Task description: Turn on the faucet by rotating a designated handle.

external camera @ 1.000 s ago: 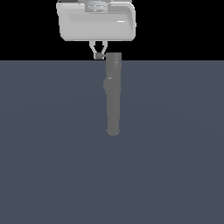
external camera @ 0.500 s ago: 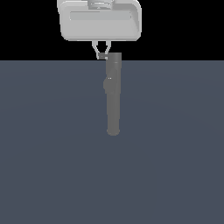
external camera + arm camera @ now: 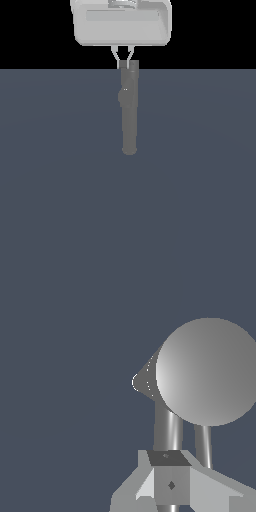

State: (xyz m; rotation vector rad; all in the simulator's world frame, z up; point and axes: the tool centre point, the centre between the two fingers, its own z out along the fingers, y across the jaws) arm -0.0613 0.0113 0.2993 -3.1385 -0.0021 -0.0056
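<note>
Pincer [image 3: 125, 64]: white, boxy housing at the upper edge of the exterior view, two thin white fingers [image 3: 116, 56] reaching down from its underside. The fingers stand a narrow gap apart, their tips level with the capped end of the faucet [image 3: 129, 112]. Whether they close on anything there cannot be told; the tips merge with the dark cap in the exterior view. In the wrist view the pincer [image 3: 171, 487] shows as pale grey angled blocks around a small dark square face, with no clear sight of contact.

Faucet: long matte grey cylinder, standing upright in the exterior view, running from beside the pincer's tips down to the table and ending in a rounded foot. A small bulge sits on its side toward the exterior view's left, near the capped end. In the wrist view the faucet [image 3: 210, 373] appears end-on as a large grey rounded disc with a conical bulge at its edge.

Handle [image 3: 204, 446]: thin pale rod seen in the wrist view between the rounded disc and the pincer blocks, beside a thicker pale shaft.

Table: flat, uniform slate blue, filling the lower part of the exterior view.
</note>
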